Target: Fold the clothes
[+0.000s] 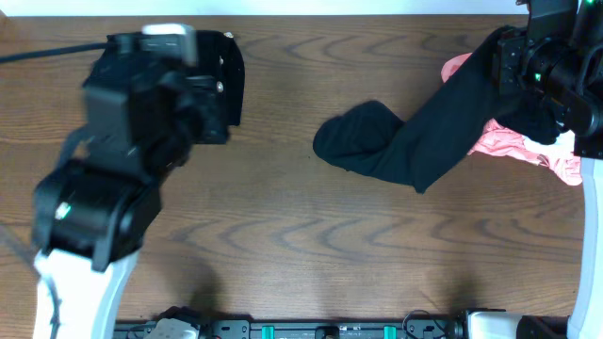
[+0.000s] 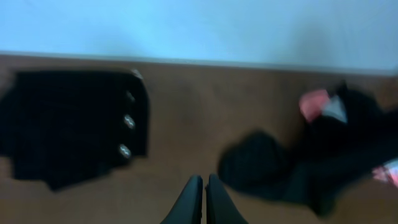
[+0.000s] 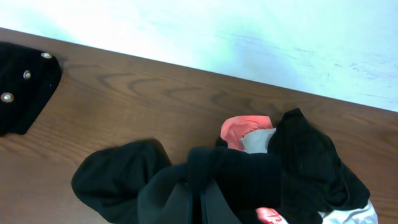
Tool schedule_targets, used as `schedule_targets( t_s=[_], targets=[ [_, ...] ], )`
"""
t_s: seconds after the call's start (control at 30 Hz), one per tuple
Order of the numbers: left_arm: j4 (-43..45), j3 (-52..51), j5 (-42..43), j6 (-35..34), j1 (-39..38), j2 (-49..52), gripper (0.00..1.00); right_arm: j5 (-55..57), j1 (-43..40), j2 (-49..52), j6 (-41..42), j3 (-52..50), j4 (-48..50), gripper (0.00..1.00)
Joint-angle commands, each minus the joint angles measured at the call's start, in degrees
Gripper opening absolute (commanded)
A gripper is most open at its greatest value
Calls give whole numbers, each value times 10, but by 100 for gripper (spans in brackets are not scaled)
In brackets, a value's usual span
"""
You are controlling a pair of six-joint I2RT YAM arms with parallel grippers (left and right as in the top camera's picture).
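end effector at right tight on black garment

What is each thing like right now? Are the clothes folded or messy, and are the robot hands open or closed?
Long black garment: unfolded, one end held up, the other bunched on the table.
Pink garment: crumpled, partly under the long black garment.
Buttoned black garment: lying flat, looks folded.
Left gripper: shut, holding nothing.
Right gripper: shut on the long black garment.
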Motion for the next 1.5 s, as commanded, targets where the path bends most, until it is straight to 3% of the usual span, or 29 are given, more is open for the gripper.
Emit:
schedule_targets(
  t_s=[0.0,0.17,0.33,0.67,0.8,1.0,1.47],
  targets=[
    [-26,-2,74,-7,-23,57,6,1,-4,1,-8,14,2,1],
    [-50,-2,76,-6,-51,146,6,-18,-4,15,-4,14,6,1],
    [-48,-2,82,-4,-71,203,6,-18,-2,44,83,14,60,1],
    [-21,-2,82,11,-37,194,6,-9,89,82,222,14,299,2],
    [-25,-2,82,8,-19,191,6,81,160,83,267,14,422,1],
    [-29,-2,82,9,-18,191,6,258,240,83,263,14,559,2],
    [-49,-2,91,13,-20,191,6,274,214,90,240,14,481,2]
  ],
)
